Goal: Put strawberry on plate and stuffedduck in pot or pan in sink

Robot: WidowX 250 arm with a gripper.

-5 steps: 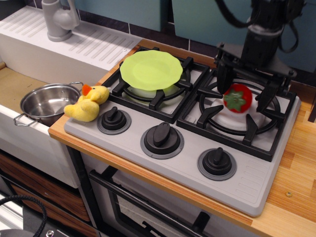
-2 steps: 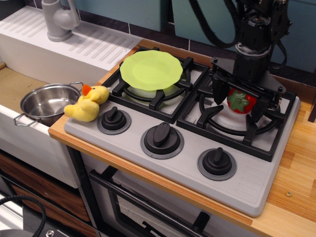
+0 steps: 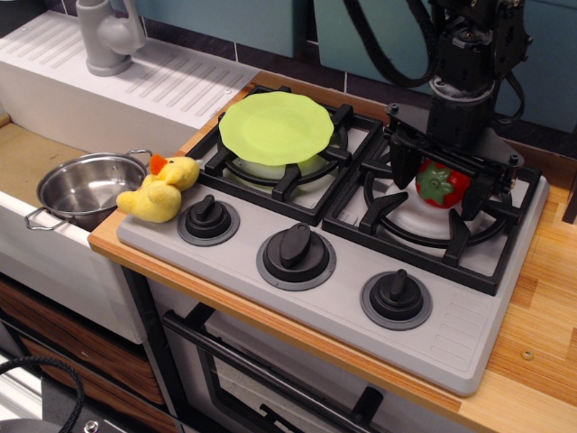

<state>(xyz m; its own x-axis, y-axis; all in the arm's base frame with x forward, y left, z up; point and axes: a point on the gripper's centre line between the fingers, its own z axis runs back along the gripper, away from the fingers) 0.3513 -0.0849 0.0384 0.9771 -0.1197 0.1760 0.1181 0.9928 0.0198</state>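
A: Where is the gripper [image 3: 439,185]?

B: Over the right burner, its two black fingers [image 3: 402,167] on either side of the strawberry [image 3: 441,183]. The fingers sit close against the fruit, but I cannot tell whether they are clamped on it or just bracketing it.

A: And the rest of the task's things?

B: The plate [image 3: 276,127] lies on the left burner's grate, bare. The stuffedduck [image 3: 160,189] sits on the stove's front left corner, just beside a black knob [image 3: 207,216]. The pot [image 3: 87,188] stands in the sink [image 3: 27,153], touching or nearly touching the duck.

A: Anything in the way?

B: The black grates [image 3: 431,225] rise between strawberry and plate.

A: The surroundings?

B: A grey stove on a wooden tabletop [image 3: 541,298], a grey tap [image 3: 108,34] on the ribbed drainboard, teal wall behind.
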